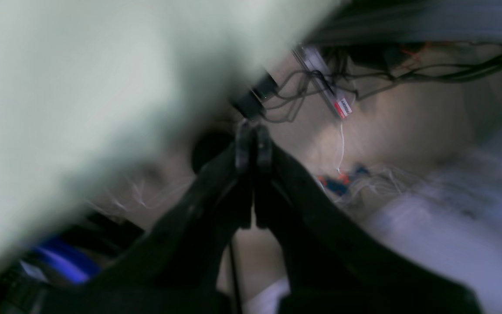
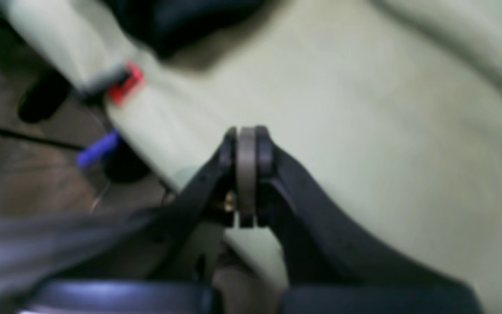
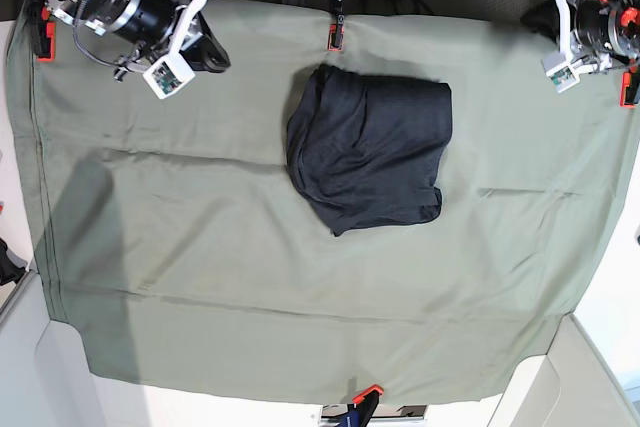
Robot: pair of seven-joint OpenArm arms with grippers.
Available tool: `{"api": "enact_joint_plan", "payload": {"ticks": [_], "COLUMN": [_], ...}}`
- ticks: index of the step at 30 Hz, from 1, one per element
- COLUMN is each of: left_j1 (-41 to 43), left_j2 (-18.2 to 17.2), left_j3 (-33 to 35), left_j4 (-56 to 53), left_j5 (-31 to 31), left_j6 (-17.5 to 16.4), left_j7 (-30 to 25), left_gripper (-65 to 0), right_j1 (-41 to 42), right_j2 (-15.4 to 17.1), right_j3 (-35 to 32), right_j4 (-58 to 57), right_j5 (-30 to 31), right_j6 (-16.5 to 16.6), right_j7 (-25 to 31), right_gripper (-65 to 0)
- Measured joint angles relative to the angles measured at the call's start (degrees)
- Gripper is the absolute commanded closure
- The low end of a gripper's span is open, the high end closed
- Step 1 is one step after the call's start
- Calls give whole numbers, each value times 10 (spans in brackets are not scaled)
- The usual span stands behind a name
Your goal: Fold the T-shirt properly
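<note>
The T-shirt lies folded into a compact dark rectangle on the sage-green cloth, a little above the middle in the base view. A dark corner of it shows at the top of the right wrist view. My right gripper is shut and empty, hovering over the cloth near its far-left corner, well apart from the shirt. My left gripper is shut and empty, off the cloth's far-right corner. The left wrist view is blurred.
Red clamps pin the green cloth at the far edge, the far-left corner and the near edge. Cables and gear lie beyond the table's far-right corner. The floor shows beside the cloth edge.
</note>
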Motion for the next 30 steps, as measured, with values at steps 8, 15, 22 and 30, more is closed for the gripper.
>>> {"api": "enact_joint_plan", "payload": {"ticks": [8, 15, 22, 30], "left_j1": [155, 167, 61, -145], "left_j2": [80, 139, 140, 200], "left_j3": [-2, 31, 175, 342], "left_j4": [0, -77, -253, -475], "left_j5": [43, 175, 218, 264], "left_j6": [0, 0, 4, 48], "left_j7": [-4, -82, -70, -93], "left_gripper": [0, 0, 0, 0], "right_j1": [-152, -254, -252, -171], "right_j2": [26, 26, 26, 20], "right_j3": [92, 97, 98, 97], "right_j4": [17, -40, -213, -443], "right_j5": [63, 67, 66, -1], "right_j6": [3, 3, 3, 12], "right_j7": [-39, -40, -54, -71], "right_gripper": [0, 0, 0, 0]}}
